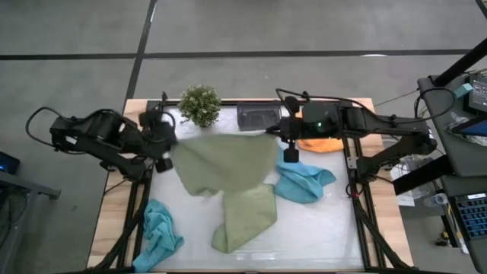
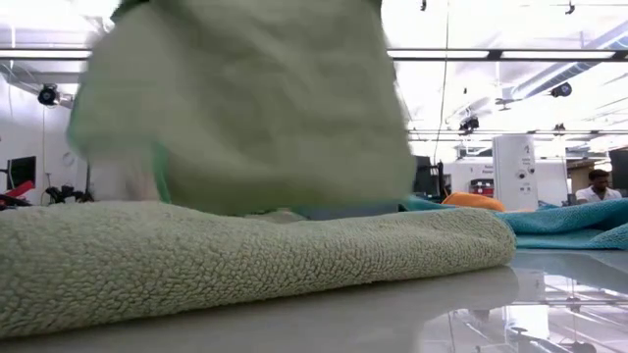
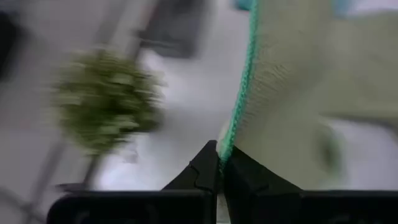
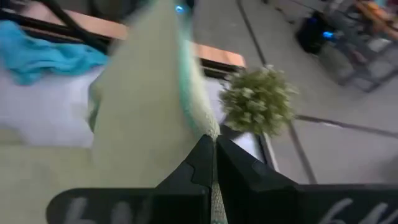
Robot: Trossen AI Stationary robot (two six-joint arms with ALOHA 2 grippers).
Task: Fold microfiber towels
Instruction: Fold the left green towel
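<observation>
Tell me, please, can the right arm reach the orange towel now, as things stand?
Probably not yet. The orange towel lies just beside the right gripper, but that gripper is shut on the lifted light green towel, which the left gripper also holds.

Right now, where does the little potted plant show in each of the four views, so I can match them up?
High view: potted plant at the table's far edge, left of the grey bin.
Low view: not visible; the lifted green towel fills the middle.
Left wrist view: blurred, at the picture's left.
Right wrist view: right of centre.
Shared landmark: the lifted green towel, seen in all four.
</observation>
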